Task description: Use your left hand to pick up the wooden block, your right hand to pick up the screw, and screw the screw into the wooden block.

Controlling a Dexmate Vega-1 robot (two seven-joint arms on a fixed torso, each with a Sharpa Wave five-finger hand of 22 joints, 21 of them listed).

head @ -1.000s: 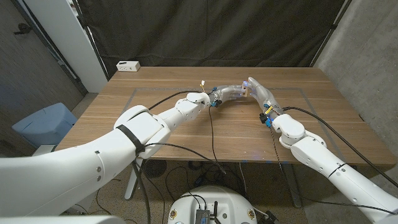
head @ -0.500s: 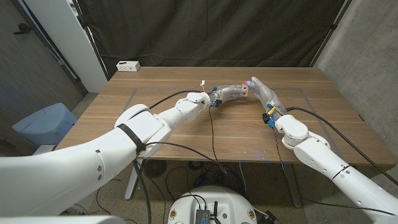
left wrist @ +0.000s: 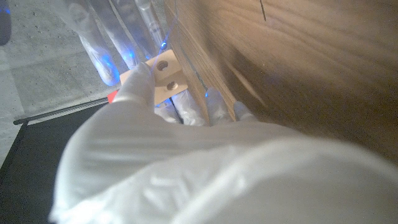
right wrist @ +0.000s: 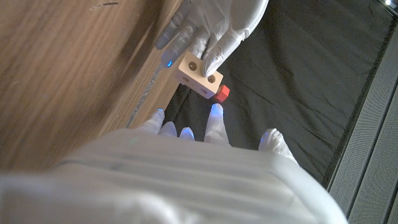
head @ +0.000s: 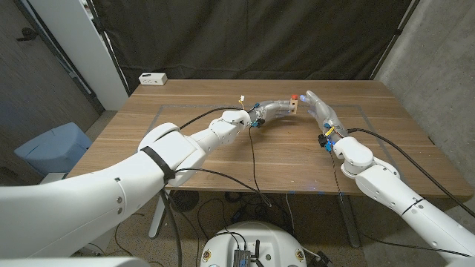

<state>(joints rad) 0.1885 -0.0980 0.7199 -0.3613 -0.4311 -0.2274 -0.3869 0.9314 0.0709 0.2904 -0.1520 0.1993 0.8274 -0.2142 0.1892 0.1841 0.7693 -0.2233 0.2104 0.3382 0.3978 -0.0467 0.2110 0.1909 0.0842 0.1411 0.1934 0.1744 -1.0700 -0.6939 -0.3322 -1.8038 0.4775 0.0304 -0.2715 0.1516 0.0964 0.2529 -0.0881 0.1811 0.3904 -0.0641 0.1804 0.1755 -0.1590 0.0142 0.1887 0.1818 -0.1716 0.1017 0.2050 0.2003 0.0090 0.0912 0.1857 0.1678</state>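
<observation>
**Block held up in the left hand, red-headed screw at its side, right hand's fingers spread**

Head view: the wooden table (head: 223,159) carries both arms, which meet over its far middle. The left hand (head: 276,110) grasps the wooden block (head: 295,106), raised off the tabletop. A small red piece, the screw (head: 295,96), sits against the block on the side away from the robot. The right hand (head: 318,110) reaches in just beside the block; it does not pinch the screw. A white box (head: 153,78) lies at the table's far left corner, well apart from the block. A blue chair (head: 52,148) stands off the table's left edge. A dark curtain (head: 252,37) hangs behind the table. Black cables run along both forearms and cross the tabletop near the block.

Left wrist view: the left hand (left wrist: 155,124) fills the near part, its fingers closed round the wooden block (left wrist: 166,78), whose face shows two round holes. A sliver of red, the screw (left wrist: 112,97), peeks out beside the block. Translucent fingers of the right hand (left wrist: 109,40) stand just beyond the block, lit blue.

Right wrist view: the left hand (right wrist: 214,25) grips the wooden block (right wrist: 200,74), with a hole on each visible face. The red screw (right wrist: 221,93) touches the block's corner. The right hand (right wrist: 186,140) has its fingertips (right wrist: 216,110) spread and apart from both block and screw, clasping nothing.
</observation>
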